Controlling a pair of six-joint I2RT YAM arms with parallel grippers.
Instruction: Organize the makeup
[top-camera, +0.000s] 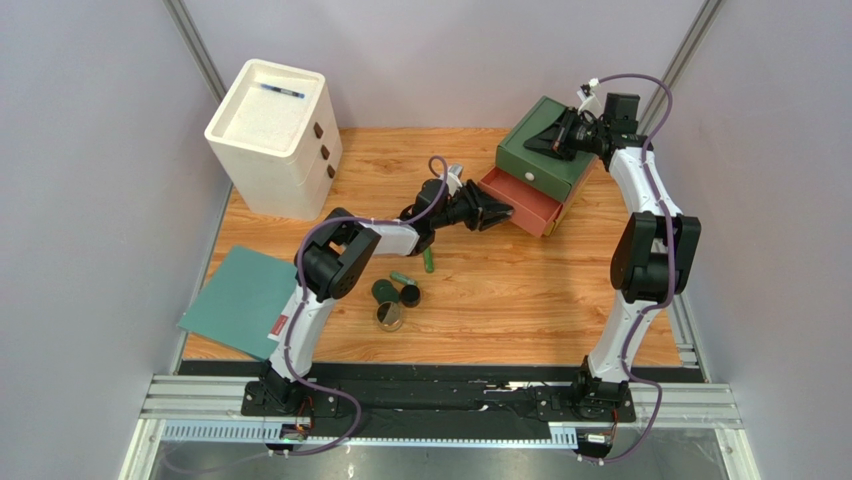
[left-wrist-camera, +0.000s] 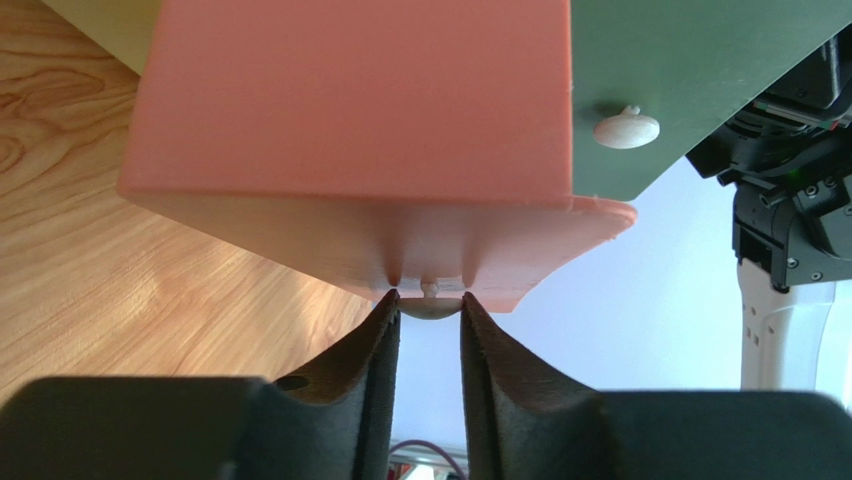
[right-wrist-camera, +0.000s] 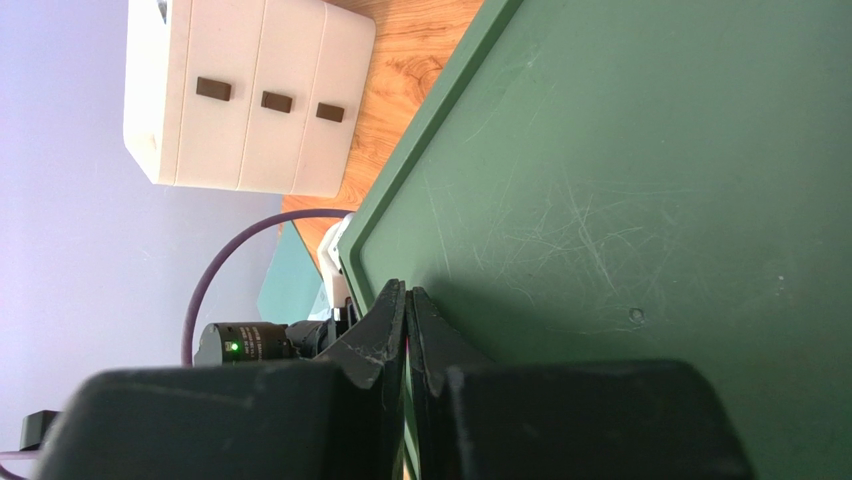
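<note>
The makeup lies on the table: a green tube (top-camera: 428, 262), a smaller green tube (top-camera: 401, 278), a dark green jar (top-camera: 384, 291), a black jar (top-camera: 409, 295) and a gold-rimmed compact (top-camera: 390, 316). My left gripper (top-camera: 497, 212) is shut on the small knob (left-wrist-camera: 430, 304) of the salmon drawer (top-camera: 522, 203), which is pulled out of the green drawer box (top-camera: 545, 150). In the left wrist view the fingertips (left-wrist-camera: 388, 305) pinch the knob's sides. My right gripper (top-camera: 535, 142) is shut and empty, its tips (right-wrist-camera: 406, 292) resting on the box's top (right-wrist-camera: 650, 200).
A white three-drawer unit (top-camera: 272, 137) stands at the back left with a thin blue pen (top-camera: 279, 90) on top. A teal mat (top-camera: 240, 300) lies at the left front edge. The green box has another drawer knob (left-wrist-camera: 626, 128).
</note>
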